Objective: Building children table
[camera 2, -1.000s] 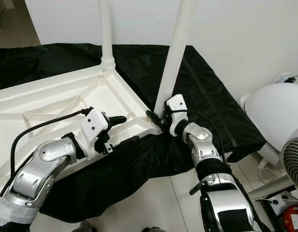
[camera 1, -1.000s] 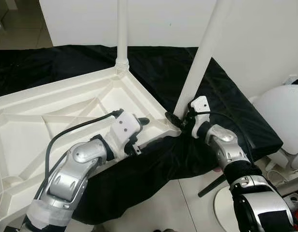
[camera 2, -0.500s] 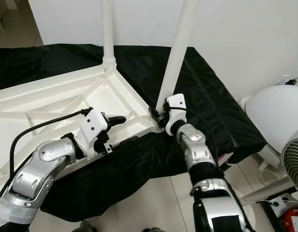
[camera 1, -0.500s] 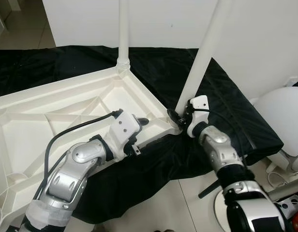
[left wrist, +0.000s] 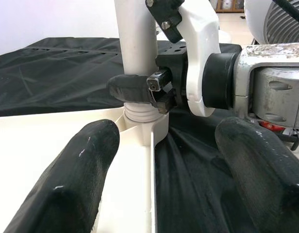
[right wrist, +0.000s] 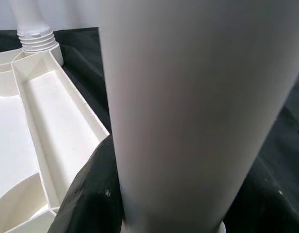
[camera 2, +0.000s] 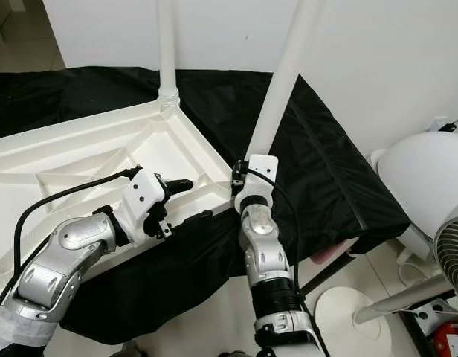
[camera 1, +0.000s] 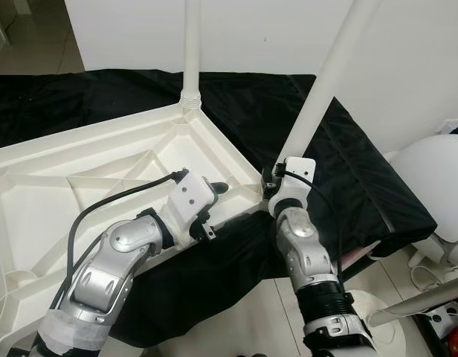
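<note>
Right tool [left wrist: 140,92] clamped on tilted white leg [camera 1: 318,104] at corner socket of upturned tabletop [camera 1: 102,178]; left tool [camera 1: 218,201] spread apart, straddling tabletop's rim beside it.

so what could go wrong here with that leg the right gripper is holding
The long white plastic leg leans away from vertical while the right gripper clamps it just above its threaded base, so it may cross-thread or jam in the corner socket of the upturned white plastic tabletop. The left gripper straddles the tabletop's edge with its fingers open, so the top may twist on the black cloth as the leg turns.
</note>
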Controlling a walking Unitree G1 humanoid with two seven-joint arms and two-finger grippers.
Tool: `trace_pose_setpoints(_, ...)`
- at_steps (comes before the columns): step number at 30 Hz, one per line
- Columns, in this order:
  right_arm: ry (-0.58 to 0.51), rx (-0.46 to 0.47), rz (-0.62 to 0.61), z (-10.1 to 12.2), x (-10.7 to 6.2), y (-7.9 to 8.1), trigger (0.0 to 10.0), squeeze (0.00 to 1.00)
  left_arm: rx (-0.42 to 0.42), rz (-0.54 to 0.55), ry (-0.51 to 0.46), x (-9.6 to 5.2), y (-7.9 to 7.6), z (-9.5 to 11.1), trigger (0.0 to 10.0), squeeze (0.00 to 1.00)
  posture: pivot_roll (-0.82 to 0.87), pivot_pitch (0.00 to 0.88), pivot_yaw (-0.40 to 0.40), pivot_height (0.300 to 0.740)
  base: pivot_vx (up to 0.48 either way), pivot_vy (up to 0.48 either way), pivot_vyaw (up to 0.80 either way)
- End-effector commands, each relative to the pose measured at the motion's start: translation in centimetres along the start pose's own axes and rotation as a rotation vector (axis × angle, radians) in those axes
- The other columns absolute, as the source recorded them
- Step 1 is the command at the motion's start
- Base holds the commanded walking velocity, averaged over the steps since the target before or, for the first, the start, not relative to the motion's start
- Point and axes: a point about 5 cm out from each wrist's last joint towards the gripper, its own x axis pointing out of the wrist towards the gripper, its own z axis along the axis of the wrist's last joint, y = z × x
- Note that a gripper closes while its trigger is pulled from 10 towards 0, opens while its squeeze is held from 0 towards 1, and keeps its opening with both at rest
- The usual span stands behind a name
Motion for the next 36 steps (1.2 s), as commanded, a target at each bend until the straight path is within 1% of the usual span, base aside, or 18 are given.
trace_pose_setpoints(1, 0.011, 0.015, 0.025, -0.4, -0.3, -0.4, 10.0, 0.51, -0.004, 0.008, 0.002, 0.0, -0.3, 0.0, 10.0, 0.0, 0.13, 0.073, -0.077, 0.74, 0.0, 0.0, 0.0)
trace_pose_setpoints(2, -0.008, 0.017, 0.042, -0.1, -0.3, -0.5, 10.0, 0.51, -0.006, 0.004, 0.001, 0.1, -0.3, 0.0, 10.0, 0.0, 0.13, 0.073, -0.077, 0.74, 0.0, 0.0, 0.0)
trace_pose_setpoints(3, -0.017, 0.017, 0.049, 0.2, -0.3, -0.6, 10.0, 1.0, -0.007, 0.002, 0.001, 0.1, -0.3, 0.0, 10.0, 0.0, 0.13, 0.073, -0.077, 0.74, 0.0, 0.0, 0.0)
trace_pose_setpoints(9, -0.024, 0.0, 0.204, 1.2, -0.7, -1.7, 10.0, 1.0, -0.01, 0.008, -0.002, 0.2, -0.3, 0.0, 10.0, 0.0, 0.12, 0.078, -0.073, 0.74, 0.0, 0.0, 0.0)
trace_pose_setpoints(10, -0.025, -0.017, 0.274, 1.4, -0.7, -1.9, 10.0, 0.82, -0.011, 0.006, -0.003, 0.2, -0.3, 0.0, 10.0, 0.0, 0.12, 0.078, -0.073, 0.74, 0.0, 0.0, 0.0)
trace_pose_setpoints(11, -0.025, -0.017, 0.274, 1.4, -0.7, -1.9, 10.0, 0.82, -0.011, 0.006, -0.003, 0.2, -0.3, 0.0, 10.0, 0.0, 0.12, 0.078, -0.073, 0.74, 0.0, 0.0, 0.0)
trace_pose_setpoints(12, -0.027, -0.057, 0.361, 1.4, -0.7, -2.1, 10.0, 0.0, -0.011, 0.004, -0.004, 0.2, -0.3, 0.0, 10.0, 0.0, 0.11, 0.078, -0.069, 0.74, 0.0, 0.0, 0.0)
trace_pose_setpoints(13, -0.027, -0.086, 0.419, 1.4, -0.7, -2.3, 10.0, 0.0, -0.011, 0.002, -0.004, 0.3, -0.3, 0.0, 10.0, 0.0, 0.11, 0.078, -0.069, 0.74, 0.0, 0.0, 0.0)
trace_pose_setpoints(16, -0.027, -0.086, 0.419, 1.4, -0.7, -2.3, 10.0, 0.0, -0.011, 0.002, -0.004, 0.3, -0.3, 0.0, 10.0, 0.0, 0.11, 0.078, -0.069, 0.74, 0.0, 0.0, 0.0)
trace_pose_setpoints(18, -0.013, -0.152, 0.548, 1.4, -0.3, -2.9, 10.0, 0.0, -0.009, -0.001, -0.004, 0.3, -0.3, 0.1, 10.0, 0.0, 0.11, 0.073, -0.061, 0.74, 0.0, 0.0, 0.0)
trace_pose_setpoints(19, -0.013, -0.152, 0.548, 1.4, -0.3, -2.9, 10.0, 0.0, -0.009, -0.001, -0.004, 0.3, -0.3, 0.1, 10.0, 0.0, 0.11, 0.073, -0.061, 0.74, 0.0, 0.0, 0.0)
trace_pose_setpoints(20, -0.004, -0.189, 0.599, 1.3, 0.1, -3.3, 10.0, 0.0, -0.006, -0.003, -0.004, 0.3, -0.2, 0.1, 10.0, 0.0, 0.11, 0.072, -0.059, 0.74, 0.0, 0.0, 0.0)
trace_pose_setpoints(25, 0.022, -0.226, 0.653, 1.2, 0.7, -3.9, 10.0, 0.0, -0.003, -0.005, -0.004, 0.4, -0.1, 0.2, 10.0, 0.0, 0.12, 0.069, -0.054, 0.74, 0.0, 0.0, 0.0)
trace_pose_setpoints(26, 0.058, -0.249, 0.695, 0.9, 1.2, -4.1, 10.0, 0.0, -0.001, -0.004, -0.004, 0.4, 0.0, 0.2, 10.0, 0.0, 0.13, 0.067, -0.048, 0.74, 0.0, 0.0, 0.0)
trace_pose_setpoints(32, 0.077, -0.275, 0.728, 0.6, 1.6, -4.1, 10.0, 0.0, 0.001, -0.005, -0.005, 0.4, 0.0, 0.3, 10.0, 0.0, 0.13, 0.067, -0.045, 0.74, 0.0, 0.0, 0.0)
trace_pose_setpoints(33, 0.085, -0.279, 0.75, 0.6, 1.8, -4.0, 2.5, 0.0, 0.003, -0.003, -0.007, 0.3, 0.1, 0.4, 10.0, 0.0, 0.13, 0.069, -0.049, 0.74, 0.0, 0.0, 0.0)
trace_pose_setpoints(35, 0.085, -0.279, 0.75, 0.6, 1.8, -4.0, 2.5, 0.0, 0.003, -0.003, -0.007, 0.3, 0.1, 0.4, 10.0, 0.0, 0.13, 0.069, -0.049, 0.74, 0.0, 0.0, 0.0)
trace_pose_setpoints(36, 0.092, -0.279, 0.763, 0.5, 1.8, -4.0, 0.0, 0.0, 0.004, 0.001, -0.006, 0.3, 0.1, 0.4, 10.0, 0.0, 0.14, 0.07, -0.051, 0.74, 0.0, 0.0, 0.0)
